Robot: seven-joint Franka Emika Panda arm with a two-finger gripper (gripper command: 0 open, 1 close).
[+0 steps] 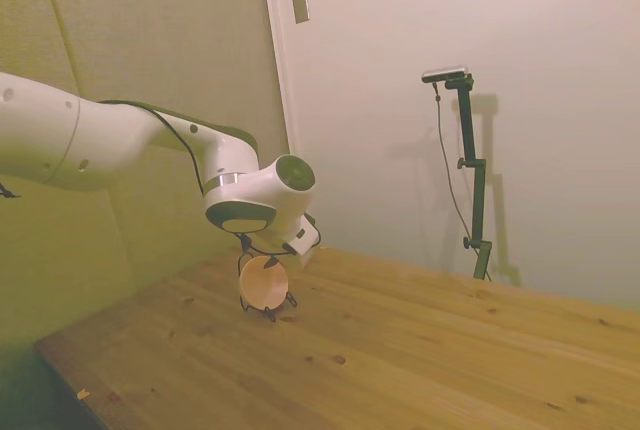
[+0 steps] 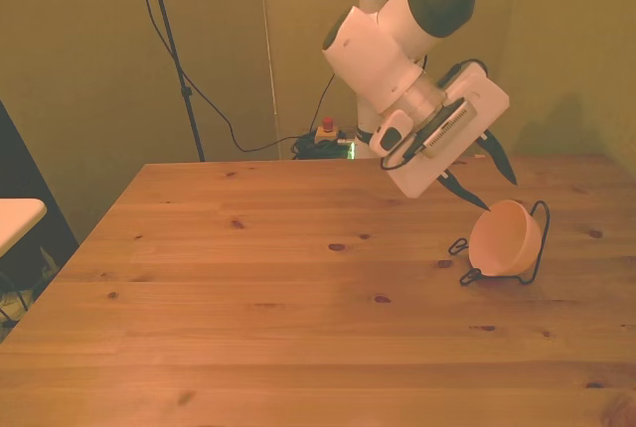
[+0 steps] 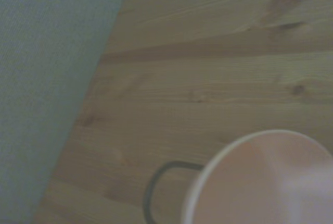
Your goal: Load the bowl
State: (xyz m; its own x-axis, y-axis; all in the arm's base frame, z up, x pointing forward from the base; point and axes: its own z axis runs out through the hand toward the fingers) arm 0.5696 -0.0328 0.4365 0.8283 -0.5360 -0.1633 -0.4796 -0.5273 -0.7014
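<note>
The bowl [image 2: 506, 236] stands on edge in the thin black wire rack [image 2: 537, 243] near the front view's right side of the desk [image 2: 248, 328], its pink inside turned toward the middle of the desk. The claw [image 2: 480, 181] hangs just above and beside the bowl with its two dark fingers spread and nothing between them, so the bowl looks loaded and free of the arm.

The main risk is a knock: the lower fingertip is close to the bowl's upper rim, and a sideways or downward swing could tip the bowl out of the rack or drag the light wire frame along the wood. The bowl rests only against thin wires, so I judge it easy to dislodge.

The rack sits close to the desk's edge on the front view's right, and in the side view close to the wall. The clear way out is upward, then across the bare wood toward the front view's left
</note>
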